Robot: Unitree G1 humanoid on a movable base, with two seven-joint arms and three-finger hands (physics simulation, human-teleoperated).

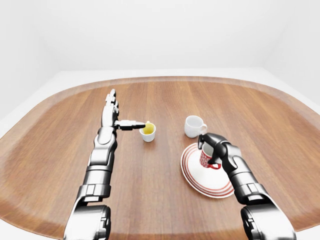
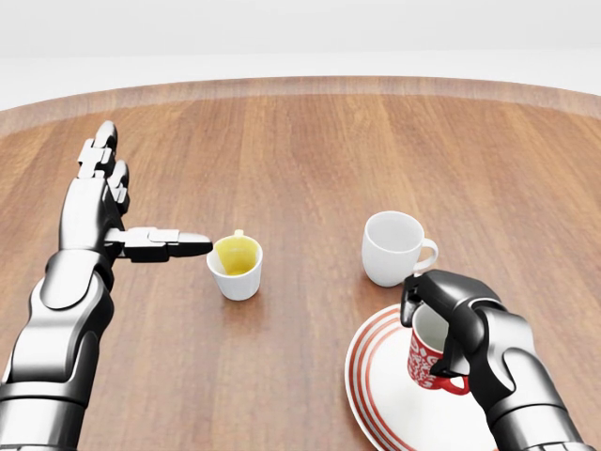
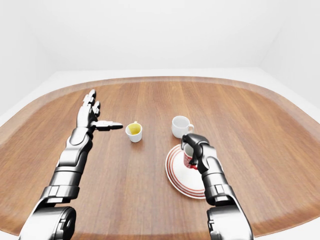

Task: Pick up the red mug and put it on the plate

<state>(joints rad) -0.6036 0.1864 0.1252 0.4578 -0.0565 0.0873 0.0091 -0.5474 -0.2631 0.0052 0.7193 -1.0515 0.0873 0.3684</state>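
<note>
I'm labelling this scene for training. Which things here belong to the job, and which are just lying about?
Job:
red mug, held in the right hand
striped plate, under the mug

Lying about:
white mug
yellow-lined cup
left hand, open, idle

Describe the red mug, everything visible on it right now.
The red mug has a red outer wall with a small white pattern, a white inside that looks empty, and a red handle low on its right side in the head view. It looks like glazed ceramic. It stands roughly upright over the red-ringed white plate; whether its base touches the plate cannot be told. The right hand is closed round its rim and wall from the right, hiding much of that side. The white mug stands apart above it.
</note>
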